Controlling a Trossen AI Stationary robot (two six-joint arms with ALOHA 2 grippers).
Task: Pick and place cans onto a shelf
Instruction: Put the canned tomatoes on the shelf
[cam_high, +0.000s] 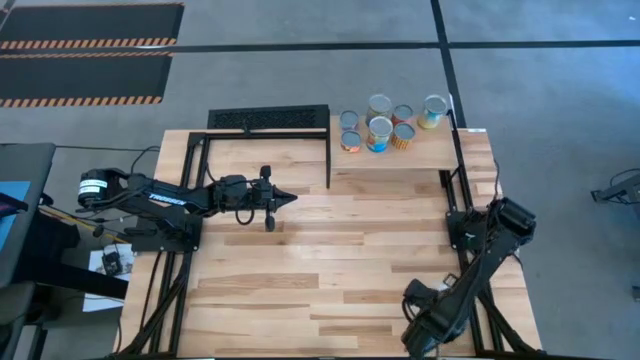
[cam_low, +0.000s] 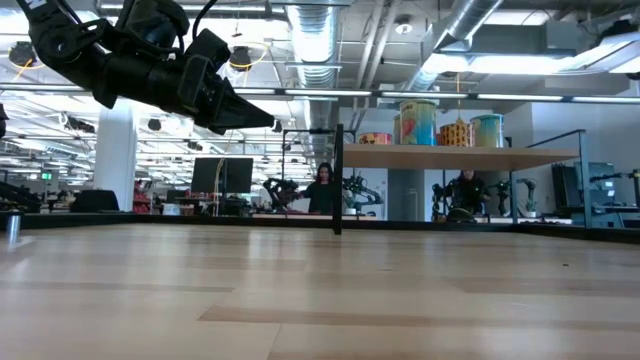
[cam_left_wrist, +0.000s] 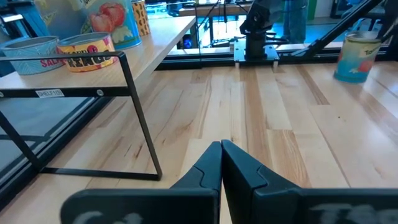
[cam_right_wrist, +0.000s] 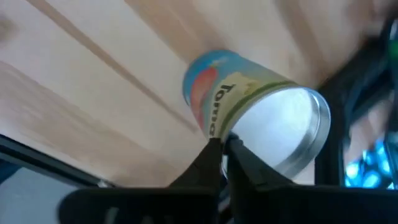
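Pale wood forms the shelf (cam_high: 440, 150), a rectangular board raised on thin black metal posts at the far right of the counter (cam_high: 330, 270), which is built of light planks with visible grain. Seven cans (cam_high: 385, 125) stand upright on the shelf in a tight cluster near its far edge, each a short cylinder with a round silver top. Their labels show blue, orange and yellow, and one at the right of the cluster carries green and yellow. In the low view the cans (cam_low: 435, 122) stand above the board's edge, the tallest with a blue and pink label. An eighth can (cam_left_wrist: 357, 56), pale blue with a printed label, stands on the counter near the right arm's base in the left wrist view. A black perforated metal panel (cam_high: 268, 118) sits at the far edge of the counter beside the shelf. The left gripper (cam_high: 272, 199) hangs over the left-centre of the counter, well apart from the shelf, with its fingers (cam_left_wrist: 205, 168) pressed together to a point. The right gripper (cam_high: 418, 335) is at the near right corner of the counter. In the right wrist view its fingers (cam_right_wrist: 211, 158) are closed on the rim of a blue and green can (cam_right_wrist: 249, 115), whose silver end faces the camera.
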